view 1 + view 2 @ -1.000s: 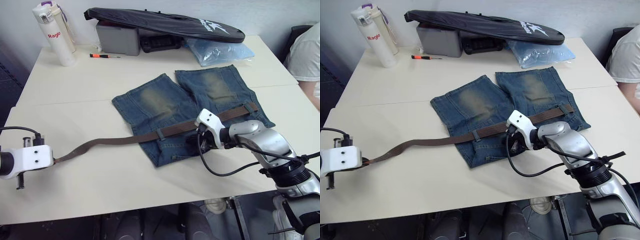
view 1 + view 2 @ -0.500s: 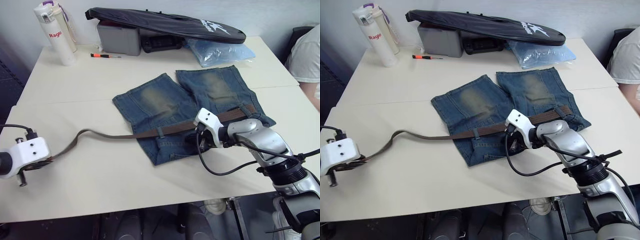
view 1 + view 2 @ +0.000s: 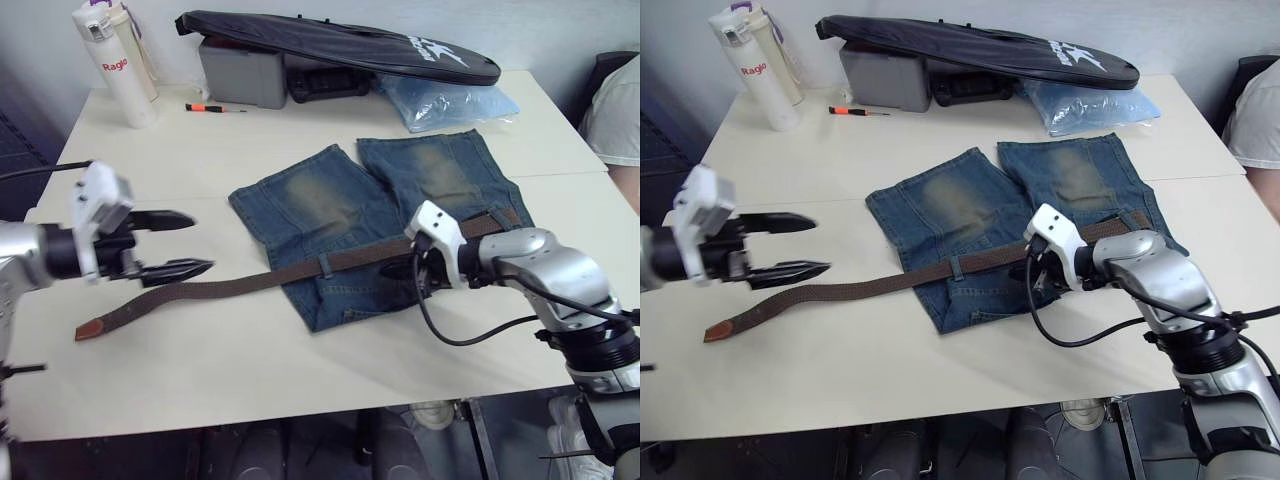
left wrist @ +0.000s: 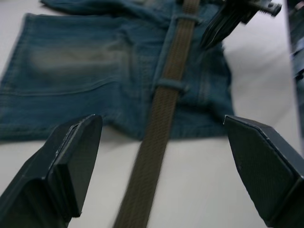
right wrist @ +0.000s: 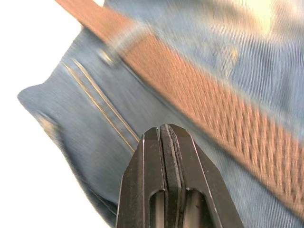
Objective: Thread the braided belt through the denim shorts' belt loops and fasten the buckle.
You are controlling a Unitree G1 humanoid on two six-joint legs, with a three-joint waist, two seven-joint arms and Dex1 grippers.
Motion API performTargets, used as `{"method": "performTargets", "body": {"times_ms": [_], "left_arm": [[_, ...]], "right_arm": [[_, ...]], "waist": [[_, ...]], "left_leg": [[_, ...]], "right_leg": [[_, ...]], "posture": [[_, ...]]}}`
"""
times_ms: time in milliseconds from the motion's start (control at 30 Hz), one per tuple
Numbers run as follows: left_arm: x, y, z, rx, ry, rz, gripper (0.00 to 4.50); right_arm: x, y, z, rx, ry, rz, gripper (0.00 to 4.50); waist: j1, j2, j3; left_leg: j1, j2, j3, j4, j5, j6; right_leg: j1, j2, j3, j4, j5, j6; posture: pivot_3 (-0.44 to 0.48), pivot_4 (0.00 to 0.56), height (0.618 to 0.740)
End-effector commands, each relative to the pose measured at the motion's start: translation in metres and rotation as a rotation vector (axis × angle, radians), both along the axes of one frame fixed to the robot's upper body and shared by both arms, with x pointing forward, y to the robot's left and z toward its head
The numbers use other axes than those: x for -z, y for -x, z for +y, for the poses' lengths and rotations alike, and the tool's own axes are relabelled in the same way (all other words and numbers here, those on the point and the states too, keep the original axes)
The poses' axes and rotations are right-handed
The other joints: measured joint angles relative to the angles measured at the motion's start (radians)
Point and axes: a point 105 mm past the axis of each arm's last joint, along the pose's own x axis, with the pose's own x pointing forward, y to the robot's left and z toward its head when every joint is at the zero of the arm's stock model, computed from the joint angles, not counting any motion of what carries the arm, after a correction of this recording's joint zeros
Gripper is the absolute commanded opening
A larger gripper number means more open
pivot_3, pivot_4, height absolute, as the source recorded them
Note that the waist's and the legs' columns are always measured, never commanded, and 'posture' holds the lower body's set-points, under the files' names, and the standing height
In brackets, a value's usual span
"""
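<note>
Denim shorts (image 3: 370, 225) lie flat on the bench (image 3: 300, 370). Braided belt (image 3: 240, 282) runs under the belt loops (image 3: 325, 266) along the waistband; its free leather end rests on the bench left of the shorts. Left claw (image 3: 180, 245): fingers spread wide, empty, above the belt's free part. Right claw (image 5: 166, 156): fingers pressed together, holding nothing, over the denim just beside the belt.

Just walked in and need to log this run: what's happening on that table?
A humanoid robot is threading a braided belt through denim shorts on the table. The belt runs under a belt loop, its free leather end lying loose. The left claw is open above the belt, holding nothing. The right claw is shut, over the waistband beside the belt.
</note>
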Motion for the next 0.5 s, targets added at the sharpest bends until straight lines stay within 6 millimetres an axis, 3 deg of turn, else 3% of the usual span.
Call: {"method": "performTargets", "body": {"times_ms": [33,167,400,500], "left_arm": [[0.008,-0.029,-0.07,0.121,0.152,0.161,4.49],[0.019,-0.038,-0.104,0.227,0.093,0.165,4.5],[0.04,-0.027,-0.157,0.513,-0.07,0.09,4.5],[0.05,-0.025,-0.172,0.598,-0.126,0.045,4.5]], "right_arm": [[-0.038,0.022,0.006,-0.073,-0.093,-0.062,0.0],[-0.044,0.031,-0.005,-0.013,-0.104,-0.066,1.01],[-0.052,0.061,-0.036,0.087,-0.073,-0.024,4.43],[-0.055,0.072,-0.05,0.135,-0.038,-0.013,4.43]], "waist": [[0.002,0.0,0.0],[0.018,-0.001,0.0],[0.027,-0.001,0.0],[0.032,-0.002,0.0]], "left_leg": [[0.0,0.0,0.0,0.0,0.0,0.0],[-0.001,0.0,0.001,0.002,0.0,0.0],[-0.001,0.0,0.001,0.001,0.0,0.0],[-0.002,0.0,0.001,0.001,0.0,0.0]], "right_leg": [[0.0,0.0,0.0,0.0,0.0,0.0],[0.0,0.0,0.0,0.0,0.001,0.001],[0.0,0.001,0.0,-0.003,0.001,0.001],[0.0,0.001,0.0,-0.003,0.001,0.0]], "posture": [[0.0,0.15,0.74],[0.0,0.15,0.74],[0.0,0.15,0.74],[0.0,0.15,0.74]]}}
